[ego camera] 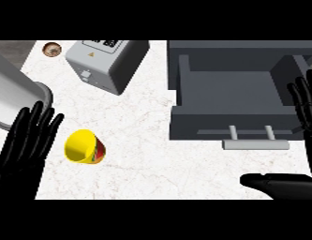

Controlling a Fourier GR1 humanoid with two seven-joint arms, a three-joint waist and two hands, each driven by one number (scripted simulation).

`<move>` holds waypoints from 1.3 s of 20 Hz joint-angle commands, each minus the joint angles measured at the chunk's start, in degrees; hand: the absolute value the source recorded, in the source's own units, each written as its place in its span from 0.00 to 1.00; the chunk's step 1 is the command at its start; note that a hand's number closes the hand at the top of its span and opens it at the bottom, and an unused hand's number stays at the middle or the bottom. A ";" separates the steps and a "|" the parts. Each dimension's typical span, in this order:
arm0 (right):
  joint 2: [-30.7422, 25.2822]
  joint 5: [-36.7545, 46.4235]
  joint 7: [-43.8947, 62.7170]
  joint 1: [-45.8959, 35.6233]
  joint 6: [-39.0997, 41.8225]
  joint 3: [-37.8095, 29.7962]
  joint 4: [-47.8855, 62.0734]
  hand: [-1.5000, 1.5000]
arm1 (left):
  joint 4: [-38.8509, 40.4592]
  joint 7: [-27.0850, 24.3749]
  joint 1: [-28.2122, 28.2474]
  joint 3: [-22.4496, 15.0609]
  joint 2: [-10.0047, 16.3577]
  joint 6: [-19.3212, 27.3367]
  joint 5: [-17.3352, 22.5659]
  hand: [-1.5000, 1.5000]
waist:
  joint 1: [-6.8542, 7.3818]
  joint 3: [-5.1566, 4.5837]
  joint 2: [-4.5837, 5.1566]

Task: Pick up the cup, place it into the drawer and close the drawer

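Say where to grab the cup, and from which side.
Probably round the wall of the cup below the rim, with the left hand coming from the left. The cup stands upright, its yellow mouth facing up, and the open left hand is right beside it.

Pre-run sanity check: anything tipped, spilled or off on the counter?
The yellow cup stands upright on the counter near the left hand. No spill shows. The drawer stands open.
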 commanded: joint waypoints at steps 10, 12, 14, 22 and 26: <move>-1.71 -2.71 -0.36 -3.30 3.36 -4.28 4.36 0.00 | 17.94 -9.99 0.14 8.57 1.18 -3.64 -0.57 0.00 | -0.19 -0.07 0.08; 0.74 1.70 1.04 -1.52 0.69 -0.37 0.90 0.00 | 21.75 -13.05 -0.02 8.67 0.17 -2.13 -3.62 0.00 | -0.26 -0.08 0.04; -0.68 -0.91 0.66 -1.36 2.96 -2.61 1.43 0.00 | 18.26 -13.76 5.62 8.78 0.70 -3.84 -2.86 0.00 | -0.01 -0.07 -0.01; -0.09 0.25 -5.15 0.07 4.13 -3.33 5.79 0.00 | 38.79 -21.50 -3.44 10.95 -0.44 -0.48 -8.60 0.00 | -0.26 -0.07 0.05; 0.41 -0.54 -3.42 -1.72 3.77 -3.51 5.86 0.00 | 50.07 -29.48 -5.37 15.32 2.40 -2.77 -8.51 0.00 | -0.28 -0.09 0.09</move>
